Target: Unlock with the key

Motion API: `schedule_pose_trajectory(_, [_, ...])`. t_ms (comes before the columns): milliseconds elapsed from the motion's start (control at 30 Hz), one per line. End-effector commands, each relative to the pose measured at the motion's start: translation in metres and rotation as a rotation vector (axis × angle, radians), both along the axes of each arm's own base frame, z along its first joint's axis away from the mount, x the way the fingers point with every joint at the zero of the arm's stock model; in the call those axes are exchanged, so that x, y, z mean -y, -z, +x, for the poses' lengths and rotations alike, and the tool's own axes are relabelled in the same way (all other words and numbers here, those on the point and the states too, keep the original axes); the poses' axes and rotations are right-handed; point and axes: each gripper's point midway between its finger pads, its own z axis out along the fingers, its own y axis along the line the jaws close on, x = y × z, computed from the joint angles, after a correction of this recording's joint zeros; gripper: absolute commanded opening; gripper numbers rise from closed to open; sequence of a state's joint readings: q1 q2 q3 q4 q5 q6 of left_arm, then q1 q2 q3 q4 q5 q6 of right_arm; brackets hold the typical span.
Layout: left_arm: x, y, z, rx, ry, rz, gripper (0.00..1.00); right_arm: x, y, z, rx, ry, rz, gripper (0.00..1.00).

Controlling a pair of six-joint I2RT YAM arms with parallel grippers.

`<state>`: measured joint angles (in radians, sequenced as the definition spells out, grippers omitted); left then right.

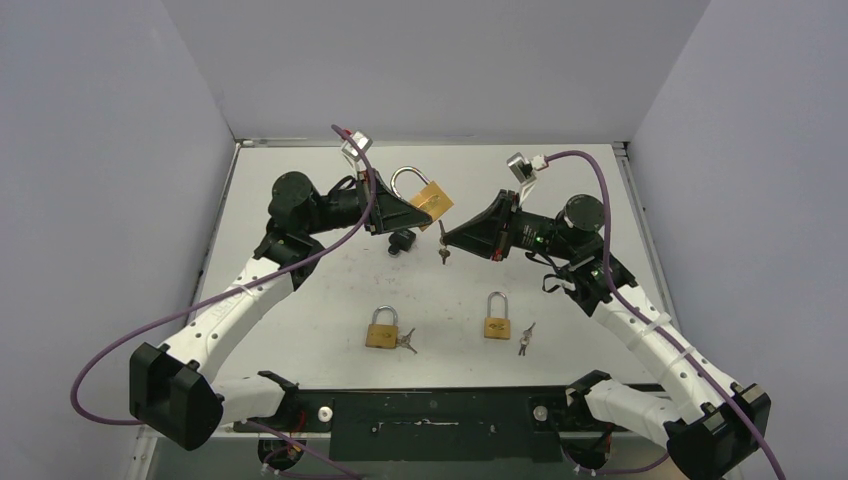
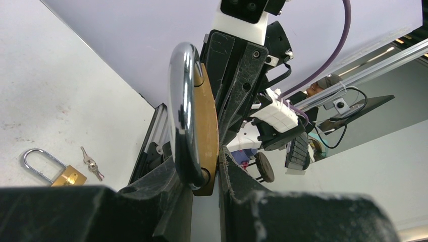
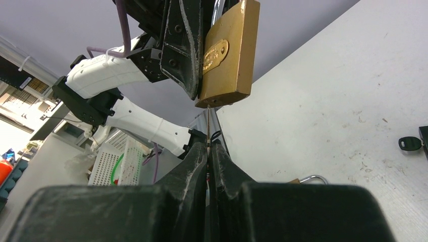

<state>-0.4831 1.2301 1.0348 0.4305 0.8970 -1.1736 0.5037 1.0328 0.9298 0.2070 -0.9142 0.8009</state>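
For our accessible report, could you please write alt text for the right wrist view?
The right hand pinches a key whose tip meets the underside of a brass padlock, held above by the left hand. A white table lies to the right.

The raised padlock [image 1: 430, 200] is brass-gold with a chrome shackle [image 1: 404, 179]; the near-left padlock [image 1: 383, 330] and near-right padlock [image 1: 497, 320] match it. The key [image 3: 208, 126] is silver. The left gripper [image 1: 424, 212] and right gripper [image 1: 446, 238] are black, the cables [image 1: 92, 370] purple, the counter [image 1: 330, 295] white with dark scuffs.
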Motion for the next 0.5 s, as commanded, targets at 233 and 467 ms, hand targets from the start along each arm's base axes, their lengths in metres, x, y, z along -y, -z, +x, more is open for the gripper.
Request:
schedule_pose_trajectory(233, [-0.011,-0.044,-0.019,0.172,-0.001,-0.089,0.0,-0.001,-0.031,0.002,0.086,-0.008,0.037,0.0])
schedule_pose_trajectory(467, [-0.011,-0.051,-0.021,0.176,0.005,-0.111,0.0,-0.002,-0.021,0.004,0.074,-0.004,0.019,0.0])
